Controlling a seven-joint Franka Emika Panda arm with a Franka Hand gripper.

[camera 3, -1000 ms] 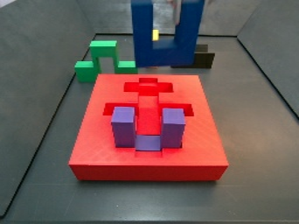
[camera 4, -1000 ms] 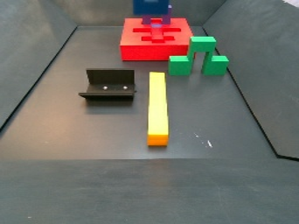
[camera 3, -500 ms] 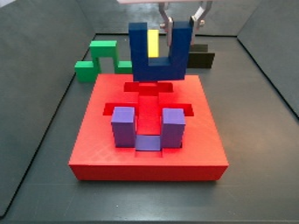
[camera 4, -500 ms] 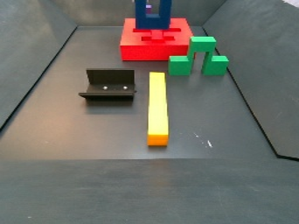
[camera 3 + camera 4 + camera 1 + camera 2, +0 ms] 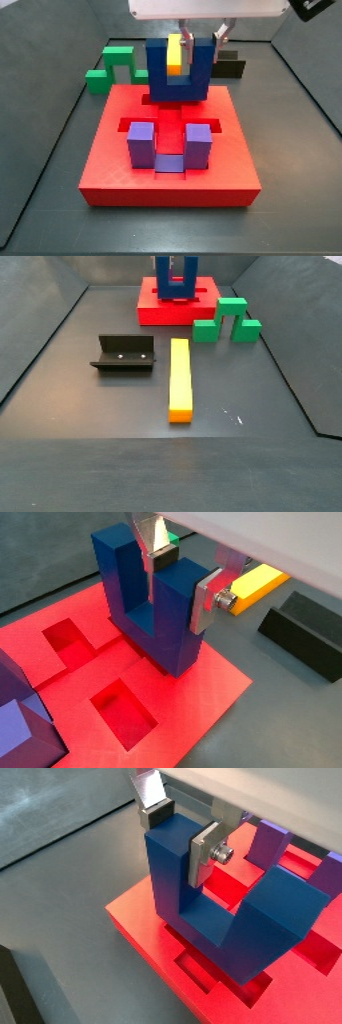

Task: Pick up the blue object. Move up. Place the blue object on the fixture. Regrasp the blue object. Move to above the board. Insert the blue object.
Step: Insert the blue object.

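In a side view the whole floor is laid out: the board (image 5: 177, 304) at the far end, the green block (image 5: 227, 320) beside it, the yellow bar (image 5: 181, 378) lying lengthwise in the middle, and the fixture (image 5: 123, 355) just beside the bar, well apart from the board. The wrist views show only part of that spread; they also show the board's recesses up close and the purple block (image 5: 274, 843) standing in one of them. The arm comes straight down from above, with the gripper (image 5: 198, 45) over the board's far half. Its fingers (image 5: 206, 602) are pinched on one prong of the blue object (image 5: 178, 68), which stands upright, prongs up. The blue object's base sits at the board's top, at a recess; how deep it has gone in cannot be told.
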